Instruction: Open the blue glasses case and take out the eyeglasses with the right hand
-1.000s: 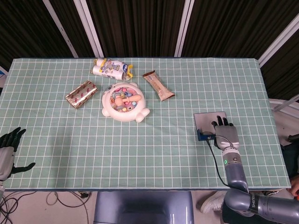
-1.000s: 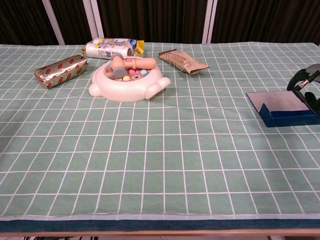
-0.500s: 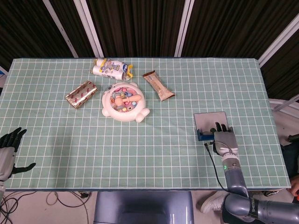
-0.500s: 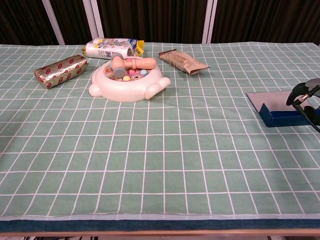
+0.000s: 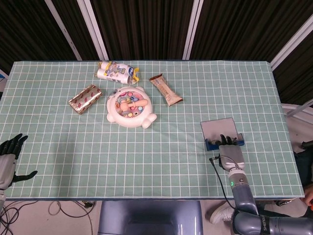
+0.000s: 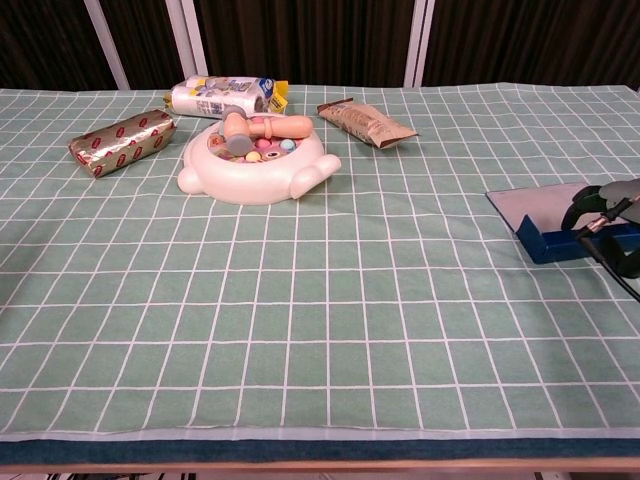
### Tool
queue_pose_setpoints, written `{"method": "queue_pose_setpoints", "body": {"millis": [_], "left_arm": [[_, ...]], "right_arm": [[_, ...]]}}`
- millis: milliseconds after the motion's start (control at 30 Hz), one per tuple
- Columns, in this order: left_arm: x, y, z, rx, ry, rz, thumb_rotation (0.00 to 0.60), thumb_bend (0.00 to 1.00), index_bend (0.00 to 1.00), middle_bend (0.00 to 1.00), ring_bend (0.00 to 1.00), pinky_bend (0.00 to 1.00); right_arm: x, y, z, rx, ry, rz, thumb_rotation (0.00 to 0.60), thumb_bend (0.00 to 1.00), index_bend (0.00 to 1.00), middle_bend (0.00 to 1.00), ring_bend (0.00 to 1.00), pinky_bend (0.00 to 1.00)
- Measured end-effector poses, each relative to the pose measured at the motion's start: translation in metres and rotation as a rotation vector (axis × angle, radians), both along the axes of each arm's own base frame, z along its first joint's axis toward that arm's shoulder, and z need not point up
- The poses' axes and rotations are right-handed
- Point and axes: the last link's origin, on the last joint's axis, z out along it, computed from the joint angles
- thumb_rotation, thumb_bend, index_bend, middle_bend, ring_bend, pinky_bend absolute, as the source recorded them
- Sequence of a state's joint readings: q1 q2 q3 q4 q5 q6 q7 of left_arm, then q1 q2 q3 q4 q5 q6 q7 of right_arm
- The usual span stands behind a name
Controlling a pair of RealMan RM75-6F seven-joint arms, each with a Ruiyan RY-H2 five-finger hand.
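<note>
Dark slatted wall behind; long table under a green grid cloth [image 5: 161,161].

Blue glasses case [image 5: 222,136] sits near the table's right end, toward the near edge. Lid already laid back flat, its pale lining facing up; the blue tray lies on the near side of it. Eyeglasses not visible in either view; the tray's inside is hidden by its wall and by the fingers.

Right hand [image 5: 229,151] at the near edge of the case, dark fingertips [image 5: 227,139] resting on or over the tray rim. Whether they pinch anything inside, I cannot tell. In the chest view the hand [image 6: 612,225] shows only at the frame edge, fingers curved by the blue wall.

Left hand [image 5: 9,157] at the far left, raised above the cloth, fingers spread, holding nothing.

Judgement: the case looks stiff and light and likely to slide on the cloth if pushed. Glasses would be light and fragile, with smooth lenses; best taken by the frame bridge or a folded arm, lifted straight up and not squeezed.

Other holders: white round toy tray [image 5: 130,107] mid-table, filled with small coloured pieces and a little wooden mallet. Beside it lie a red-and-gold foil packet [image 5: 85,99], a brown snack bar [image 5: 166,90] and a white printed packet [image 5: 116,72], all well apart from the case.
</note>
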State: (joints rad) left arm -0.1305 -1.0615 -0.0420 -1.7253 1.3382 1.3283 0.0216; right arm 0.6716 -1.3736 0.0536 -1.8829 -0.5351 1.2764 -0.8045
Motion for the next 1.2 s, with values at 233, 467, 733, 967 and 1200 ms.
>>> {"method": "queue_pose_setpoints", "body": {"millis": [233,467,733,967,1200], "left_arm": [[0.0,0.0,0.0,0.002,-0.002,-0.001,0.6,0.06,0.0,0.0,0.0,0.0],[0.0,0.0,0.0,0.002,-0.004,-0.001,0.6,0.06,0.0,0.0,0.0,0.0],[0.001,-0.001,0.001,0.003,-0.005,-0.004,0.6,0.06,0.0,0.0,0.0,0.0],[0.001,-0.001,0.001,0.005,-0.007,-0.005,0.6,0.06,0.0,0.0,0.0,0.0],[0.001,-0.001,0.001,0.005,-0.007,-0.005,0.6,0.06,0.0,0.0,0.0,0.0]], "right_arm": [[-0.001,0.011,-0.002,0.022,0.003,0.001,0.6,0.82,0.26,0.0,0.0,0.2],[0.0,0.029,0.004,0.034,0.008,0.027,0.6,0.82,0.27,0.0,0.0,0.2],[-0.014,0.04,0.021,0.01,0.065,0.007,0.6,0.82,0.28,0.0,0.0,0.2],[-0.027,0.039,0.033,-0.024,0.107,-0.029,0.6,0.82,0.3,0.0,0.0,0.2],[-0.032,0.035,0.042,-0.067,0.126,-0.069,0.6,0.82,0.23,0.0,0.0,0.2]]}}
